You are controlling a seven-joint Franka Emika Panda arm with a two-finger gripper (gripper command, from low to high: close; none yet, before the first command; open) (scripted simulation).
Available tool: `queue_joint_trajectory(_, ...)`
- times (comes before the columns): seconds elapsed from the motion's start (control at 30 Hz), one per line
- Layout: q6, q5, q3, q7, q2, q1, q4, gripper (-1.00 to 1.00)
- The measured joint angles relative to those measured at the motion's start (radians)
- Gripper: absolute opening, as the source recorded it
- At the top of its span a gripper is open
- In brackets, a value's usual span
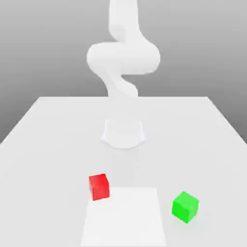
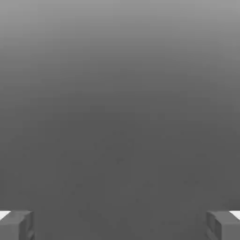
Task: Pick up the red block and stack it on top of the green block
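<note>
exterior view: a white robot arm rises from a round white base set mid-table on a flat white table; its upper part runs out of the frame at the top; a paler white square patch lies on the table in front of the base
arm pose: the bulky white links bend into a thick elbow high above the base; the contours blend into each other and into the pale background, so single links are hard to tell apart
small red cube-shaped block: resting on the table in front of the base, toward the exterior view's left, touching the far left corner of the pale patch; nothing holds it
small green cube-shaped block: resting on the table toward the exterior view's right, just off the patch's right edge, well apart from the red block; nothing sits on it
hand view: two grey fingertips stand at opposite edges of the picture; between them a plain grey surface, lighter at one end and darker in the middle
two-finger gripper: spread wide, with nothing between the fingers
hard to make out: the grey surface in the hand view carries no edge or mark, so what it is cannot be told
between views: the exterior view gives the table, both blocks and the arm's body; the hand view gives the fingertips and their wide spread
</note>
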Motion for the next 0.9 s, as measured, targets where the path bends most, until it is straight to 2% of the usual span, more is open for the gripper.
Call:
queue_joint_trajectory(0.4, 0.276, 0.054, 0.091, 0.503, 0.366, -0.193, -0.332, 0.00)
queue_joint_trajectory(0.67, 0.456, 0.040, 0.135, 0.858, 0.604, -0.302, -0.544, 0.00)
queue_joint_trajectory(0.8, 0.574, -0.026, 0.122, 0.940, 0.744, -0.320, -0.551, 0.00)
queue_joint_trajectory(0.9, 0.667, -0.094, 0.068, 0.991, 0.853, -0.281, -0.536, 0.00)
